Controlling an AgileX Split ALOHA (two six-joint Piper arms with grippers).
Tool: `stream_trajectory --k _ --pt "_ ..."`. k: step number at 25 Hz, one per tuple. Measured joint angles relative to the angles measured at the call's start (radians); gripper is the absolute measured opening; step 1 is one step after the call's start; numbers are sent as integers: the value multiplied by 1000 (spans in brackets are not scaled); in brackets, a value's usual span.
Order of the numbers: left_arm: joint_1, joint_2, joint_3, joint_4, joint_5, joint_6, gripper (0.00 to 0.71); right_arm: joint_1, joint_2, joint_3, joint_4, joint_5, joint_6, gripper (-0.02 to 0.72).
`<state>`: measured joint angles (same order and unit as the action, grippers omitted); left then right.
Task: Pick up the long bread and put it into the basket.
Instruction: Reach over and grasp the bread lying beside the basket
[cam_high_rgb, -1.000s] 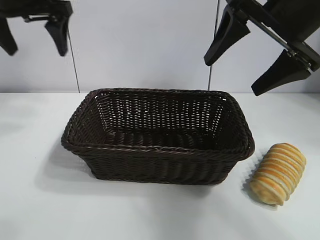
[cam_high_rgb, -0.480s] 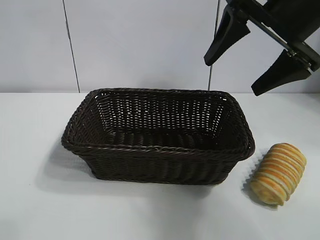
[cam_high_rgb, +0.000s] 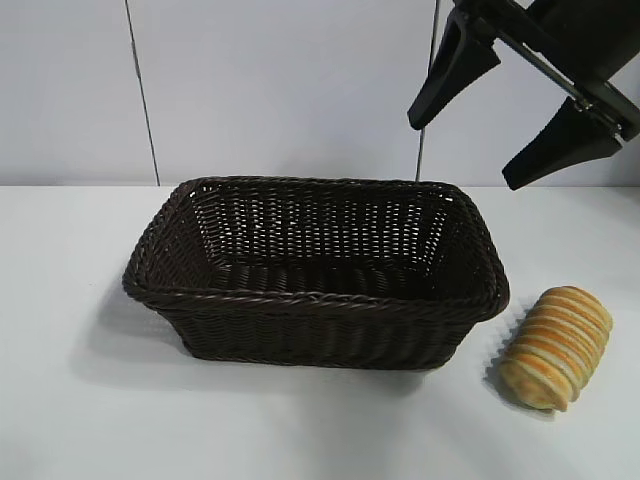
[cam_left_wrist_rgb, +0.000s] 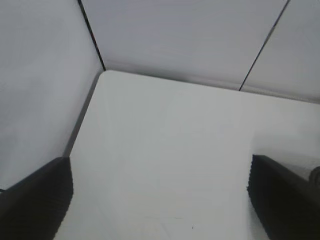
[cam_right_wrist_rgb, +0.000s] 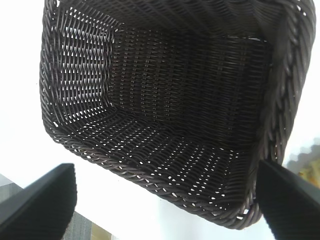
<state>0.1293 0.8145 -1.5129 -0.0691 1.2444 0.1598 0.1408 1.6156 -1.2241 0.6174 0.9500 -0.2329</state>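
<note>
The long bread (cam_high_rgb: 556, 347) lies on the white table (cam_high_rgb: 70, 400) near its front right corner, just beside the right end of the basket (cam_high_rgb: 316, 300) but apart from it, with a strip of bare tabletop between the two; its pale ridged stripes run across its golden-orange body, and it lies at a slant, one end toward the front edge, the other toward the back right; the basket sits on the middle of the table, dark woven wicker with flared sides and a braided rim, and nothing lies inside it – the right wrist view looks down into its bare woven floor (cam_right_wrist_rgb: 165, 100); a sliver of the bread (cam_right_wrist_rgb: 312, 162) shows past the basket's end in that same view; the right gripper (cam_high_rgb: 520, 120) hangs in the air above the back right part of the table, over the basket's right end and well above the bread, its claw spread wide and holding nothing; the left gripper (cam_left_wrist_rgb: 160, 205) is outside the exterior view – its own wrist view shows its two dark fingers (cam_left_wrist_rgb: 37, 200) set wide apart over bare tabletop near a table corner by the wall, nothing between them.
</note>
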Motion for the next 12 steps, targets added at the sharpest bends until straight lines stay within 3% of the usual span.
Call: stream_trajectory --k 8,12 --pt "-7 -444 394 0 -10 7 687 0 0 0 0 0 0 695" --pt "-7 -590 551 0 -10 7 687 0 0 0 0 -3 0 695"
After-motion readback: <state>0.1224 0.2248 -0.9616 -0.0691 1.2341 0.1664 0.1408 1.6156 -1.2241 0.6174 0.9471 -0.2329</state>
